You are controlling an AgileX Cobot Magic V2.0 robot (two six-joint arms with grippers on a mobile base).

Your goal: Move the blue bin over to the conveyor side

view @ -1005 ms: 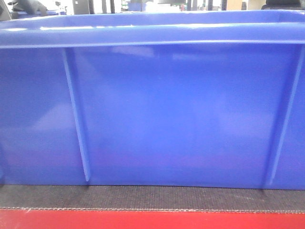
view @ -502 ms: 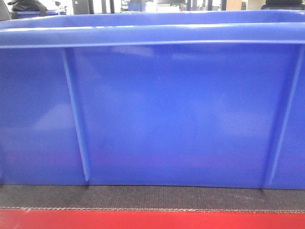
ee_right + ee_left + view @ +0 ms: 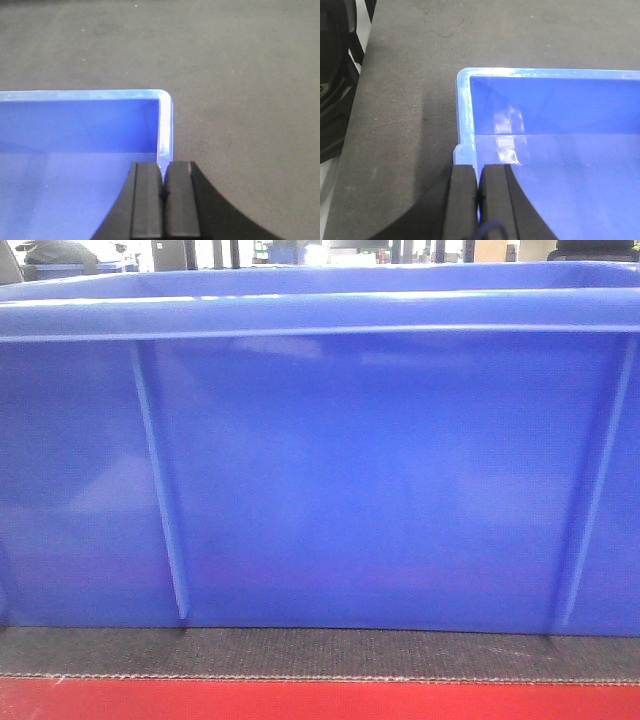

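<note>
Nothing has visibly moved; bin (image 3: 380, 480) is rested on belt (image 3: 320, 652); its side walls are pinched by left gripper (image 3: 479, 187) and right gripper (image 3: 163, 192).

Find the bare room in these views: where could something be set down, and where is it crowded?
Free: the empty floor of the blue bin, and the dark belt outside its end walls and beyond its far wall. Crowded: both end walls, clamped by the left gripper and right gripper; only a thin belt strip fronts the bin.
</note>
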